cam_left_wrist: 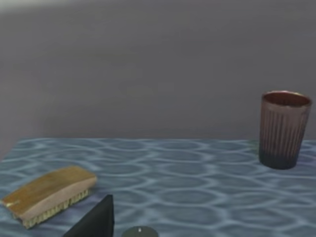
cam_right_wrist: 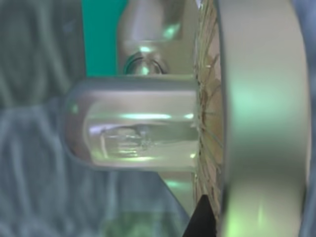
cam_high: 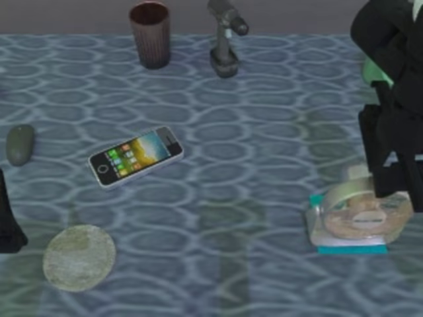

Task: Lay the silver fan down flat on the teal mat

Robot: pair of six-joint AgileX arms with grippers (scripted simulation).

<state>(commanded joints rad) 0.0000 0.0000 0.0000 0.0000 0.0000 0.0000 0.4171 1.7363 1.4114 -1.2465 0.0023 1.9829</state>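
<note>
The silver fan (cam_high: 360,214) is at the table's right side, over the teal mat (cam_high: 350,249), which shows only as a strip under its front and left edges. Its tan grille faces up and forward and its thick chrome rim is tilted. My right gripper (cam_high: 391,190) comes down from the back right and is shut on the fan. In the right wrist view the motor housing (cam_right_wrist: 138,123) and the rim (cam_right_wrist: 261,118) fill the picture, with one dark fingertip (cam_right_wrist: 202,219) against the grille. My left gripper (cam_high: 8,228) is parked open at the left edge.
A phone (cam_high: 135,156) lies left of centre and a greenish-grey disc (cam_high: 79,257) lies at the front left. A grey mouse (cam_high: 20,144) is at the far left. A brown cup (cam_high: 151,33) and a drill (cam_high: 226,36) stand at the back. A wooden brush (cam_left_wrist: 49,195) lies near the left arm.
</note>
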